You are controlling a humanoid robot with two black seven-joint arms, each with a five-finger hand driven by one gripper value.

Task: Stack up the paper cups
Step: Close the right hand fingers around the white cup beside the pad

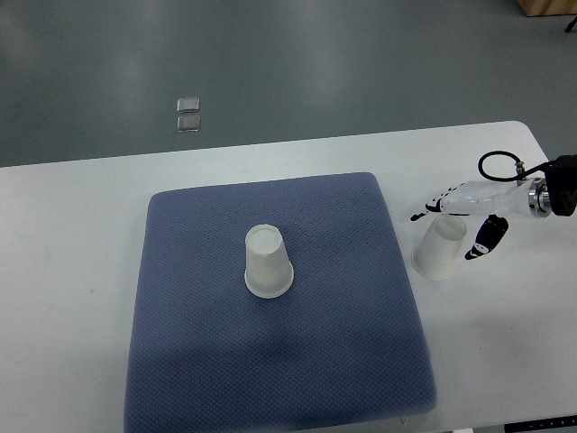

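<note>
On the white table [72,225], right of a blue mat [279,361], the right hand [464,216] is reaching over an upside-down paper cup [437,251], fingers spread around it but not clearly gripping. A second inverted cup [268,262] is sitting mid-mat. The pickup looks underway; next, closing, lifting and carrying left.

My right hand [462,216], white with black fingertips, spreads over an upside-down white paper cup [439,250] on the white table [72,234]. Another inverted white paper cup [268,262] stands on the blue-grey textured mat [279,361].
</note>
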